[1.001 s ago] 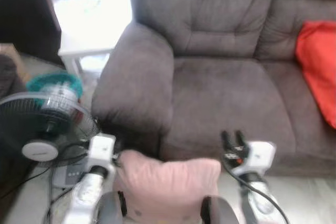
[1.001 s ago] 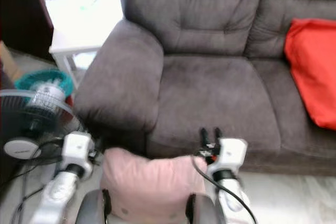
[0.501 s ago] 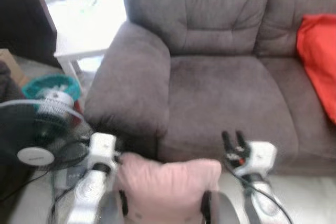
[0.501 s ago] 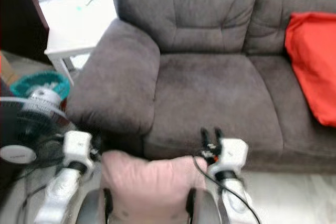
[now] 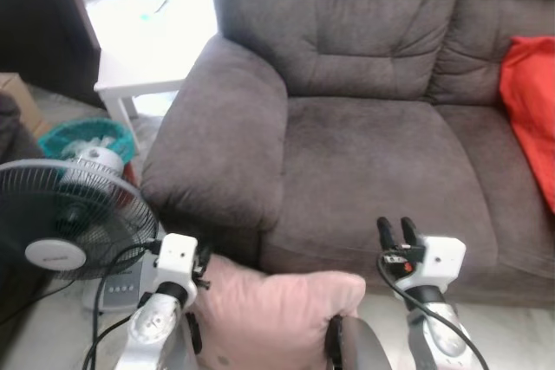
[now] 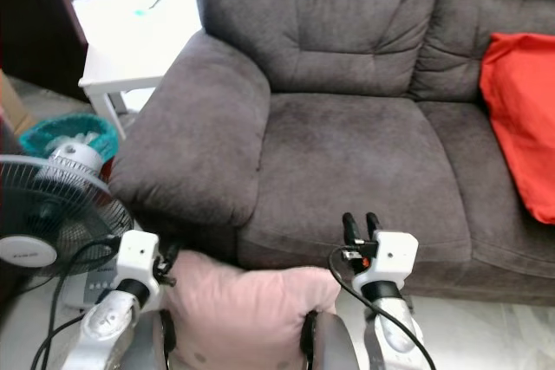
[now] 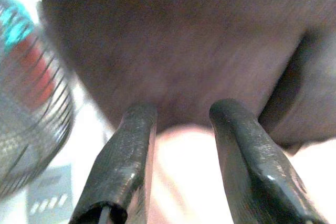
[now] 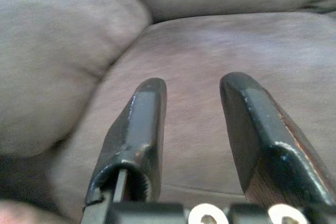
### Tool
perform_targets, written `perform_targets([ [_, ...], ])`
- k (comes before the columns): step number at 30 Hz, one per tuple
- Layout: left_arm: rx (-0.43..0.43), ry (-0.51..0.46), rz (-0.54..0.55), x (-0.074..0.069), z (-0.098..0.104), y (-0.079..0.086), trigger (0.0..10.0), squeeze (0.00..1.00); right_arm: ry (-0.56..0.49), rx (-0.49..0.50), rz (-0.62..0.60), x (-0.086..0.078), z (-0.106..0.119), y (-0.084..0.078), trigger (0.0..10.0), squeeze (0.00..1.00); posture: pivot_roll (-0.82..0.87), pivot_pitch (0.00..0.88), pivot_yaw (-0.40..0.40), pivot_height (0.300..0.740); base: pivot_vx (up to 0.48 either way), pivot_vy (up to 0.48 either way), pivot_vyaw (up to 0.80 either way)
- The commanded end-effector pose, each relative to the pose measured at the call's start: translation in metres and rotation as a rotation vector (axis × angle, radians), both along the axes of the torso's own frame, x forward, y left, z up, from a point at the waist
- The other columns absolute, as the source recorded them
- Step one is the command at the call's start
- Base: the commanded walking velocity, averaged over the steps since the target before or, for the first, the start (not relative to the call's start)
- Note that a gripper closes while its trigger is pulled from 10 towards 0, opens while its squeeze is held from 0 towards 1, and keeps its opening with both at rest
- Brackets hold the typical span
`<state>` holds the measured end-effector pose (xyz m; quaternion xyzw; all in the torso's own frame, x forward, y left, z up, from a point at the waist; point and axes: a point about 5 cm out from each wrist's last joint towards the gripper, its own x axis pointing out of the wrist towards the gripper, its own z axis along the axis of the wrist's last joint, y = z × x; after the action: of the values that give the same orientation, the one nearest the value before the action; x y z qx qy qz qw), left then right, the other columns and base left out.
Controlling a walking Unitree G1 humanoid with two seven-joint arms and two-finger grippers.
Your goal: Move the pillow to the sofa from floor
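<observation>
The pink pillow (image 5: 276, 318) sits low against the robot's body, at 6 o'clock in the head views, between 2 grey, black-padded parts rather than held in any fingers. Its long axis runs across, from 9 to 3 o'clock, and its upper edge lies just short of the front of the sofa (image 5: 373, 162).

The left gripper (image 7: 181, 116) rests at the pillow's left upper corner. The left wrist view shows its 2 black fingers parted, nothing between them, with pale pink fabric below them and the dark armrest (image 5: 221, 145) ahead. The right gripper (image 6: 361, 225) stands just past the pillow's right upper corner, at about 2 o'clock from the pillow's middle, fingers pointing to 12 o'clock at the seat cushion (image 6: 347, 171); its jaws are also apart and empty.

The relation that counts: the seat lies at 12 o'clock from the pillow, above and beyond it, with the seat's front edge between. Both arms look about equally near, so I judge the coming move a 2-arm lift up and forward over that edge.

A red cushion (image 6: 520, 119) occupies the seat at 2 o'clock, well apart from the landing spot. At 9 o'clock a standing fan (image 5: 65, 223) and its cable (image 5: 108, 275) lie close beside the left arm, and could snag it. A white side table (image 5: 139, 84) stands at 10 o'clock behind the armrest.
</observation>
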<state>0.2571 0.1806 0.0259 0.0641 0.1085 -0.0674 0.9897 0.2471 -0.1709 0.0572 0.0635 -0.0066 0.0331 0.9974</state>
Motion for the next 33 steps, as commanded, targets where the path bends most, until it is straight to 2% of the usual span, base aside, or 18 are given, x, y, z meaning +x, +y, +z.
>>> perform_targets([
  [1,-0.032,0.072,0.007,-0.004,-0.012,0.001,10.0,0.00,0.004,-0.001,-0.012,-0.002,-0.001,-0.004,10.0,0.00,0.08,0.028,-0.056,0.495,0.000,0.000,0.00],
  [8,-0.063,0.206,0.079,-0.008,-0.037,0.019,10.0,0.00,-0.002,-0.015,0.003,0.000,0.001,-0.004,10.0,0.00,0.08,0.033,-0.064,0.495,0.000,0.000,0.00],
  [13,-0.046,0.242,0.098,-0.005,-0.042,0.024,10.0,0.00,-0.017,-0.016,0.010,0.002,0.006,-0.003,10.0,0.00,0.07,0.035,-0.066,0.495,0.000,0.000,0.00],
  [14,-0.039,0.247,0.100,-0.004,-0.042,0.025,10.0,0.64,-0.021,-0.017,0.010,0.002,0.007,-0.004,10.0,0.00,0.07,0.035,-0.067,0.495,0.000,0.000,0.00],
  [15,-0.038,0.247,0.102,-0.002,-0.042,0.026,10.0,1.00,-0.025,-0.019,0.008,0.003,0.008,-0.005,10.0,0.00,0.07,0.036,-0.068,0.495,0.000,0.000,0.00],
  [33,-0.015,0.124,0.055,0.024,-0.023,0.013,10.0,1.00,-0.071,-0.019,0.016,0.012,0.023,-0.005,10.0,0.00,0.05,0.051,-0.079,0.495,0.000,0.000,0.00],
])
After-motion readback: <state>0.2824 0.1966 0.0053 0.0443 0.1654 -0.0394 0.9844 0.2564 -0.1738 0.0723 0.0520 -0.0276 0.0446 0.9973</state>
